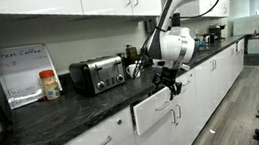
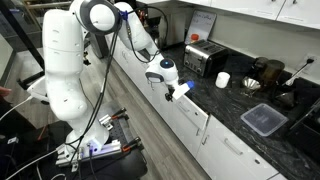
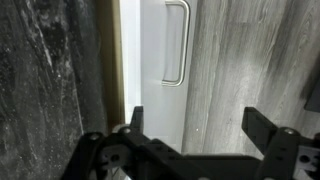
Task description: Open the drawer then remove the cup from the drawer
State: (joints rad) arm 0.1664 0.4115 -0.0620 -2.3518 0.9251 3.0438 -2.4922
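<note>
White and flat-fronted, the drawer [image 1: 149,114] is being shown pulled a little way out from under the dark stone tabletop [image 1: 64,109], its front standing proud of the neighbouring cabinet fronts in an exterior view. The hand [image 1: 172,79] is being held just above the drawer's upper edge, and whether that edge is being touched cannot be told at this size. In the wrist view the hand [image 3: 198,128] is being seen with its two fingers [image 3: 136,122] spread wide and nothing gripped between them, the body behind them being cut off by the lower border. Ahead of the fingers the drawer [image 3: 152,80] and its silver bar handle [image 3: 176,45] are being viewed from above, with a narrow pale strip [image 3: 115,60] running between the front and the tabletop; it is too thin for its material to be told. No cup is being made out in the drawer in any view, since the inside of the drawer is being hidden by its front and by the tabletop edge. In an exterior view the hand [image 2: 181,89] is being shown only as a small dark shape, and the drawer gap beneath it is too small to read. A toaster [image 1: 98,75], a red-lidded jar [image 1: 50,85] and a white mug [image 2: 222,80] are being shown standing on the tabletop, well apart from the hand.
</note>
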